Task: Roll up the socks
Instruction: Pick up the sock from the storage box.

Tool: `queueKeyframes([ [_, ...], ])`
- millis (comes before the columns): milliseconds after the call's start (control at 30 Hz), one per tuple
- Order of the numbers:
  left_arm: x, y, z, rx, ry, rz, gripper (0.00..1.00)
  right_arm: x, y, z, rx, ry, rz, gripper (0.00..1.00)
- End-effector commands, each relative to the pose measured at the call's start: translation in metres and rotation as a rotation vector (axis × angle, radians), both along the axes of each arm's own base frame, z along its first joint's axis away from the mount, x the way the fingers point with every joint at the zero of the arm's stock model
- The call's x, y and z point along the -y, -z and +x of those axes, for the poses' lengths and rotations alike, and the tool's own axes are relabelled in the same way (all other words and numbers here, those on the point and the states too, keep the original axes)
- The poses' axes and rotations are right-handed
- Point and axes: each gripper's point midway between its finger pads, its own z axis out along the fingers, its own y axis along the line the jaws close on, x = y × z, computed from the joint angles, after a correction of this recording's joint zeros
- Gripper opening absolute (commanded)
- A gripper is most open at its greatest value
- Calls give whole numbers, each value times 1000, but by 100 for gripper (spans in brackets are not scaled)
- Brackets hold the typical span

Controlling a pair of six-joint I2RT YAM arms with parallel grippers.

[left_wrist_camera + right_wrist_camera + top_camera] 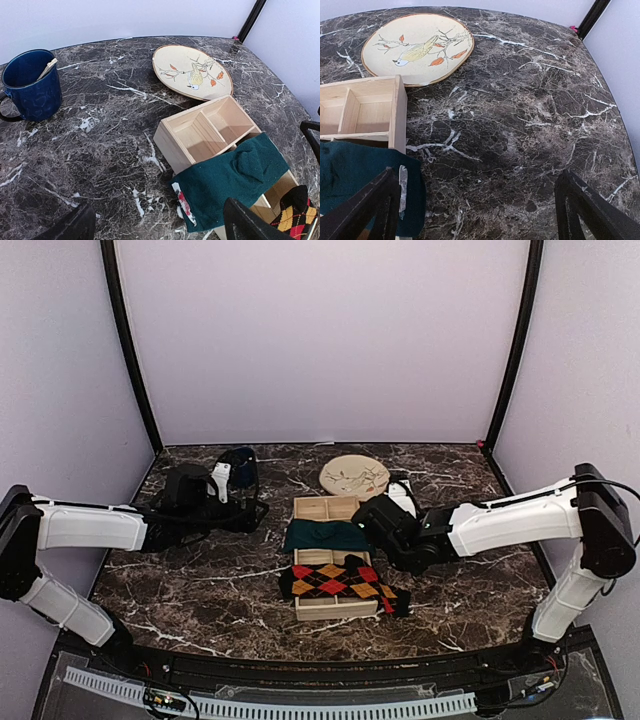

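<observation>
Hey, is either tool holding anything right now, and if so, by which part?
Nothing is held. The left tool and the right tool are both open and empty.

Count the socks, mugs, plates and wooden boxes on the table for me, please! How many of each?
Sock bundles: 2, the teal-green sock and the argyle sock
Mugs: 1, the blue mug
Plates: 1, the bird plate
Boxes: 1, the wooden box
Total: 5
</observation>
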Motion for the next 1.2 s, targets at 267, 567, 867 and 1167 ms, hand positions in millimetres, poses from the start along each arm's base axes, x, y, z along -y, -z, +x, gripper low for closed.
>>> queueKeyframes([
  [267,3,-9,0,16,4,-11,91,-4,-24,-2,58,11,5,100],
  [567,10,-14,-2,7,44,-15,91,0,-30,-9,50,-32,42,100],
  [867,31,-7,-12,-71,171,-20,87,-11,-25,-22,-12,-245,339,85],
  [1167,54,32,-28,-342,240,-77,85,-20,-24,-26,-46,-306,378,85],
])
